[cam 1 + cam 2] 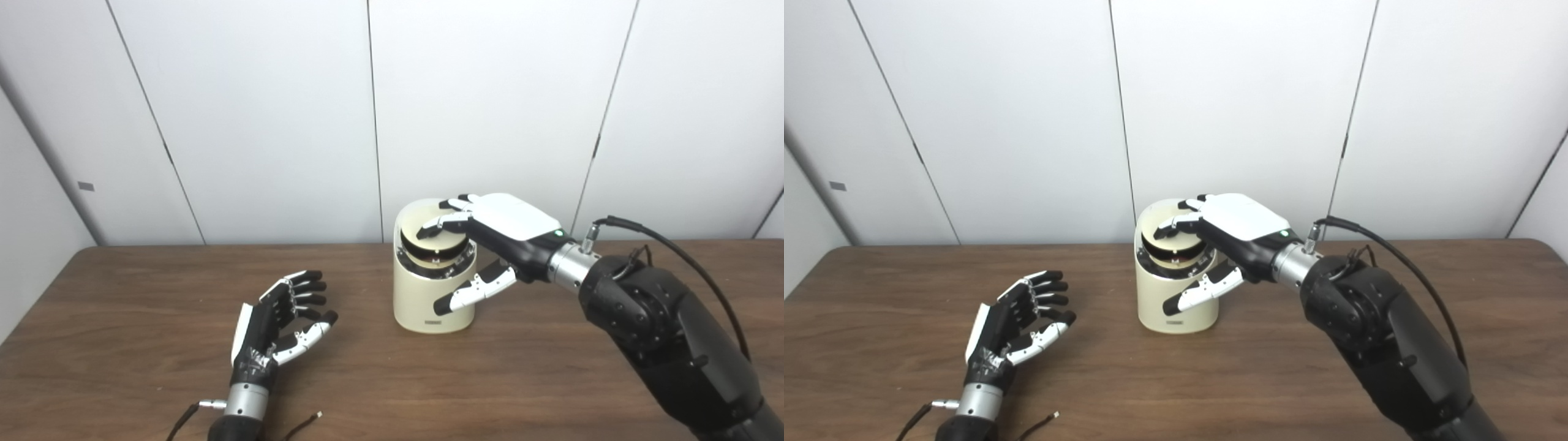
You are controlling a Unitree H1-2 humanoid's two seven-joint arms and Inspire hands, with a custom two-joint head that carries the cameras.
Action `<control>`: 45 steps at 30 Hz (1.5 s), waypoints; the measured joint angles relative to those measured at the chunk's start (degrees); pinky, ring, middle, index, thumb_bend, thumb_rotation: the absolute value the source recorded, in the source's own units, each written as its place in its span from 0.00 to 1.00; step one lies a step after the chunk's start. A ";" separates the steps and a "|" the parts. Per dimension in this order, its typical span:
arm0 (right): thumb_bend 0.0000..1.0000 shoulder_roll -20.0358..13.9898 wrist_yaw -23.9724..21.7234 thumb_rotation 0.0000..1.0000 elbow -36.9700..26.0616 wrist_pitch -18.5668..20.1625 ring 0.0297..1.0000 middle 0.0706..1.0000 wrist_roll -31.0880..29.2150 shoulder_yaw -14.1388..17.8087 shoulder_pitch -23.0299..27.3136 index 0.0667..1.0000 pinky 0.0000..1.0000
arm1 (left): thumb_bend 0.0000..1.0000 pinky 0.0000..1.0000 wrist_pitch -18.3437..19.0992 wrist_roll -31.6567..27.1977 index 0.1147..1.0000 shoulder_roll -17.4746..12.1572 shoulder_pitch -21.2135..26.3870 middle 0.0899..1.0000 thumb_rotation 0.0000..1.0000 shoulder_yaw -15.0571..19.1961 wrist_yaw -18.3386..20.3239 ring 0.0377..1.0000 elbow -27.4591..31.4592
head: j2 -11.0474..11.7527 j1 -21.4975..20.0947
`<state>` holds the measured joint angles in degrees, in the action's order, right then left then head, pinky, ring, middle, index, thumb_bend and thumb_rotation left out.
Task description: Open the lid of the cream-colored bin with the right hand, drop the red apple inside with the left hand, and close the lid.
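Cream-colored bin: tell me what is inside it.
The bin shows only its tilted lid in the opening, under the right hand. Its contents are hidden; no apple is visible.

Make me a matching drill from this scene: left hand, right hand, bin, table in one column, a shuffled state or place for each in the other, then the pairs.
Column one:
1. left hand
2. right hand
3. cream-colored bin
4. table

Column two:
A. stands upright near the middle of the table, lid tilted partly open
B. brown wood, bears everything
C. fingers laid on the bin's lid
D. open and empty, palm turned toward the bin

Pairs: 1-D, 2-C, 3-A, 4-B
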<state>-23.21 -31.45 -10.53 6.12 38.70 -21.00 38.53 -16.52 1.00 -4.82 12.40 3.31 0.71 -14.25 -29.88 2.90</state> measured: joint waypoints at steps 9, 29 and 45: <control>0.71 -0.02 -0.51 0.60 -1.18 0.02 0.96 0.77 0.48 0.03 -0.87 0.78 1.00 | 0.56 0.53 0.12 0.20 0.70 0.06 -0.21 0.67 0.01 -0.12 -0.07 0.63 0.38 | -0.53 0.09; 0.76 -1.75 -6.50 0.68 -2.36 0.39 0.89 0.75 5.69 -3.80 0.81 0.74 0.94 | 0.58 0.53 2.32 -0.04 0.69 1.01 -1.82 0.66 0.06 -0.25 -0.03 0.63 2.92 | -2.46 0.62; 0.69 -0.85 -5.47 0.62 -2.74 1.08 0.92 0.75 2.24 0.50 -1.57 0.76 0.94 | 0.59 0.53 2.72 -0.10 0.69 1.12 -1.95 0.66 0.06 -0.27 -0.03 0.63 3.13 | -2.11 0.35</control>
<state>-24.06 -36.93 -13.27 7.20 40.94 -20.50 36.95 -13.80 0.90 -3.69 10.46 3.03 0.68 -11.13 -31.99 3.25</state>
